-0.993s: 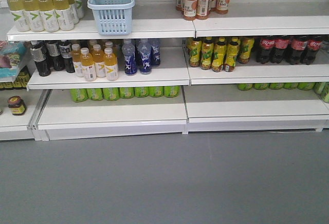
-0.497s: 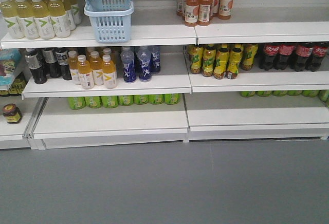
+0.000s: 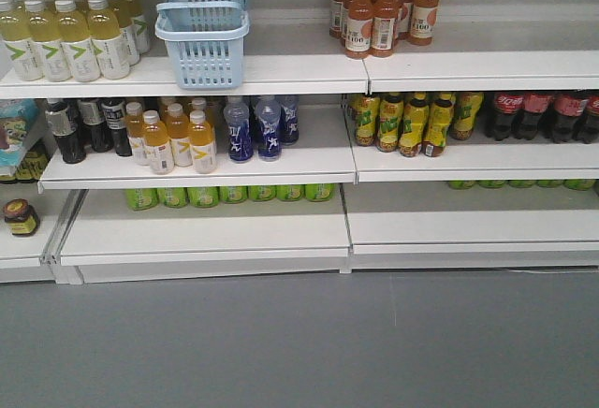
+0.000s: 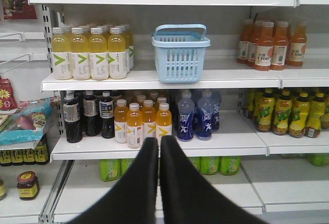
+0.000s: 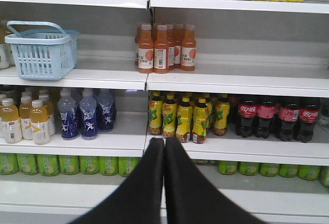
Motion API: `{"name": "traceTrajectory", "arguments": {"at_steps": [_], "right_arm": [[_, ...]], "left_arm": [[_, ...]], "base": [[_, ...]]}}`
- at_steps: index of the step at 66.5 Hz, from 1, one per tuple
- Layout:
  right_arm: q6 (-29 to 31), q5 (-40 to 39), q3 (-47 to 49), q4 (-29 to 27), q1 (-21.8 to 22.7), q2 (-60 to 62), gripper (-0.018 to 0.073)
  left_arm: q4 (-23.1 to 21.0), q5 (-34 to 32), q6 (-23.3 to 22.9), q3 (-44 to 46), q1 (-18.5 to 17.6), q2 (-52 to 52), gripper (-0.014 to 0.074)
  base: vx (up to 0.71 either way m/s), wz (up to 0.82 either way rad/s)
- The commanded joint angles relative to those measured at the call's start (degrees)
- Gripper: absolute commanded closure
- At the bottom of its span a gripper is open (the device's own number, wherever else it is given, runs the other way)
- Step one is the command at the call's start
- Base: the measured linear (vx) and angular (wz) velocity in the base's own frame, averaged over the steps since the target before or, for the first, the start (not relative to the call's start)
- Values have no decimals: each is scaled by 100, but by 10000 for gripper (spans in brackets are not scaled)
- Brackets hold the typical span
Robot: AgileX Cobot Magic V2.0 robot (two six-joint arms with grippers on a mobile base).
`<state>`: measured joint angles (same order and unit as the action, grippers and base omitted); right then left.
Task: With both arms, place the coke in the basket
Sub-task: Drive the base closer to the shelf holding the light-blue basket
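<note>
Both claws of a two-armed shop robot face a drinks aisle with nothing in their grip. The left claw (image 4: 159, 144) has its two black fingers pressed together, with only a hairline showing between them. The right claw (image 5: 164, 143) is likewise closed on nothing, a posture that seems to suit travelling rather than picking.

Beyond each claw's fingers, low on either side, runs a row of green cans (image 5: 61, 165) on the bottom shelf. Just above the left claw's tips stand small orange bottles (image 4: 141, 124), with blue bottles (image 4: 198, 116) a little to their right. Just above the right claw's tips stand yellow-labelled bottles (image 5: 185, 116), with dark cola bottles (image 5: 277, 115) off to that claw's right.

Farther up, the pale blue basket (image 4: 180, 54) sits upright on the upper shelf (image 4: 231, 76) with a handle raised. It is above and slightly right of the left claw, and well up and to the left of the right one. It stands near the shelf's front edge, where, by the look of it, a claw could reach the handle.

The coke is in view; the only cola here is the dark bottles with red labels. The task appears barely begun. The coke must still be reached, and one arm will likely take the basket while the other fetches the drink.
</note>
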<state>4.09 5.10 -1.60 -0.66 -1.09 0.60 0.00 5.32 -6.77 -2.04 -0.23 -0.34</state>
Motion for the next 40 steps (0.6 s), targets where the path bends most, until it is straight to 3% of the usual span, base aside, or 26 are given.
{"name": "traceTrajectory", "arguments": {"at_steps": [1, 40], "right_arm": [[8, -410, -43, 25, 32, 73, 569], [8, -410, -43, 25, 32, 73, 569]], "left_arm": [[0, -459, -17, 192, -23, -121, 603], [0, -459, -17, 192, -23, -121, 603]], "base": [[11, 2], [12, -1]]}}
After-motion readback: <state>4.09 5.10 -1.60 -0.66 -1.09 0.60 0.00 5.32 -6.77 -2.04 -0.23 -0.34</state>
